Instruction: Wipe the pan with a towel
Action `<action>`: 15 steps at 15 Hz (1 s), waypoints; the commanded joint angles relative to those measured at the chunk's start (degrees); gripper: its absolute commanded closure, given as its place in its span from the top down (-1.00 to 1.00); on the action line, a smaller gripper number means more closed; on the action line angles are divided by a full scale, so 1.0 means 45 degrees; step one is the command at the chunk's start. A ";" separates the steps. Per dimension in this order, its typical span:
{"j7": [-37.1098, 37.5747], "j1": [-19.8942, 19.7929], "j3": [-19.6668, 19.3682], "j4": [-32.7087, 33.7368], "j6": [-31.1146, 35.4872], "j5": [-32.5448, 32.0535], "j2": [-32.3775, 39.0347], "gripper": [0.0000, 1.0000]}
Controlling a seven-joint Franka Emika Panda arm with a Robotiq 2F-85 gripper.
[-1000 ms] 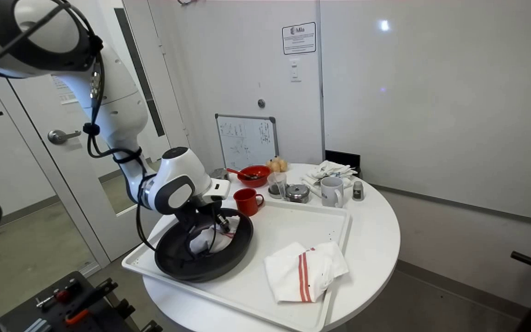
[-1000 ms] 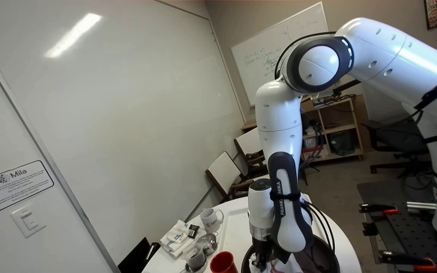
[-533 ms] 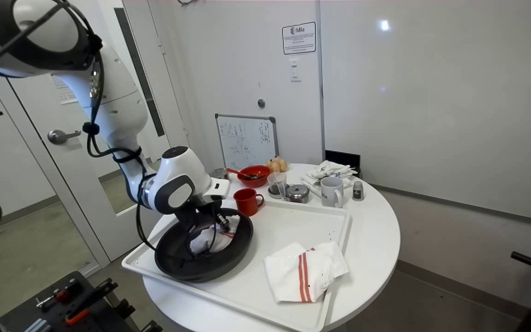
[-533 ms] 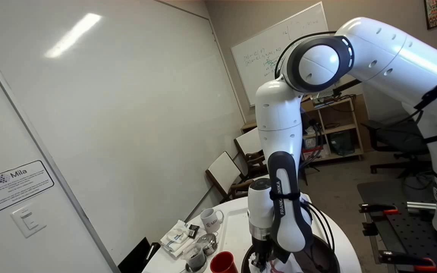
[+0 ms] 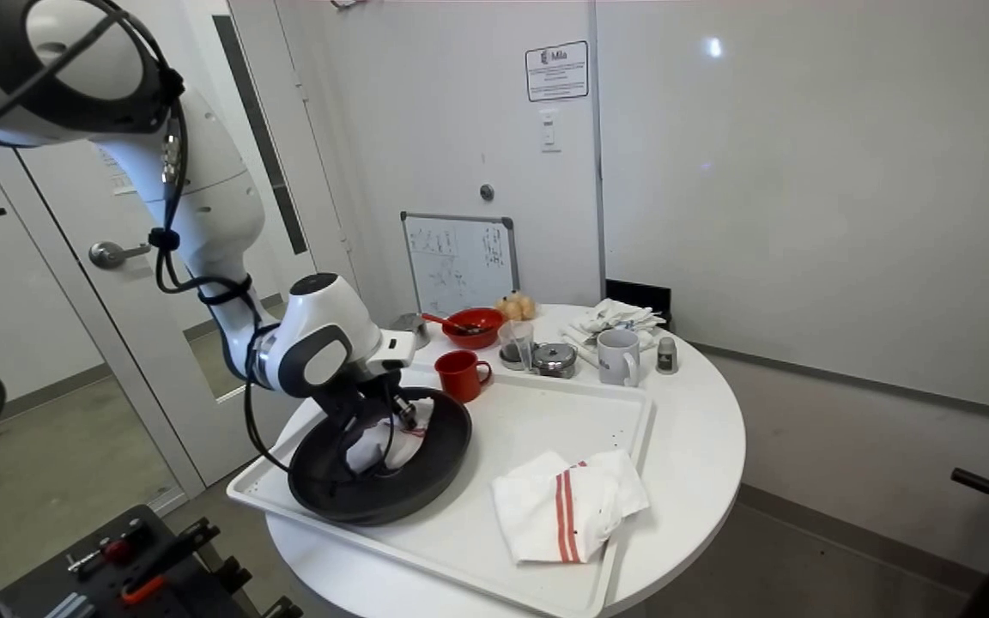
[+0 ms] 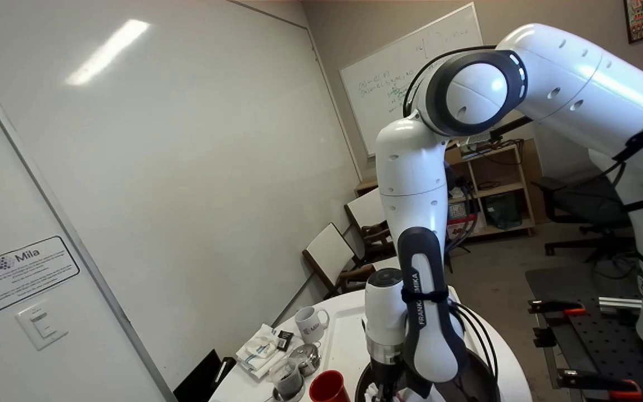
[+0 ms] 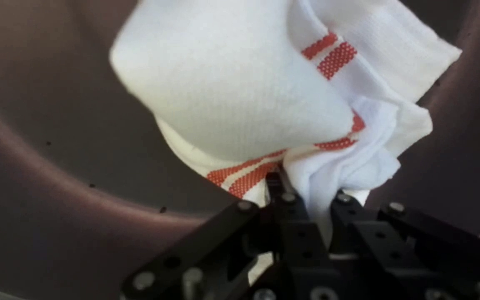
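Observation:
A round black pan (image 5: 447, 463) sits on the white tray (image 5: 563, 421); part of it also shows in an exterior view (image 6: 480, 379). A white towel with red stripes (image 7: 231, 83) lies bunched inside the pan. In the wrist view the pan's dark inner surface (image 7: 98, 162) surrounds it, with a few small dark specks. My gripper (image 7: 311, 200) is shut on a fold of the towel, low inside the pan. The towel also shows in an exterior view (image 5: 370, 448), partly behind the gripper and cable. A second white towel with red stripes (image 5: 537, 515) lies folded at the tray's corner.
A red mug (image 5: 460, 376) stands close to the pan at the tray's edge. Behind are a red bowl (image 5: 486, 322), a clear cup (image 5: 516, 343), a metal pot (image 5: 555, 360), a white mug (image 5: 619, 356), a shaker (image 5: 666, 355) and white cloths (image 5: 619, 318).
My arm and gripper have shifted slightly left in an exterior view, dragging the held towel a little across the pan. The pan and the second towel have not moved.

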 commanded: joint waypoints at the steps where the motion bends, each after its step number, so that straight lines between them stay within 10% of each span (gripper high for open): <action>1: -0.0404 0.0999 -0.0095 -0.0321 0.0521 0.0403 0.0397 -0.95; 9: -0.1064 0.2612 -0.0033 -0.0902 0.1522 0.0597 0.0611 -0.95; 15: -0.1072 0.2128 -0.0271 -0.1309 0.1668 0.1140 0.0218 -0.95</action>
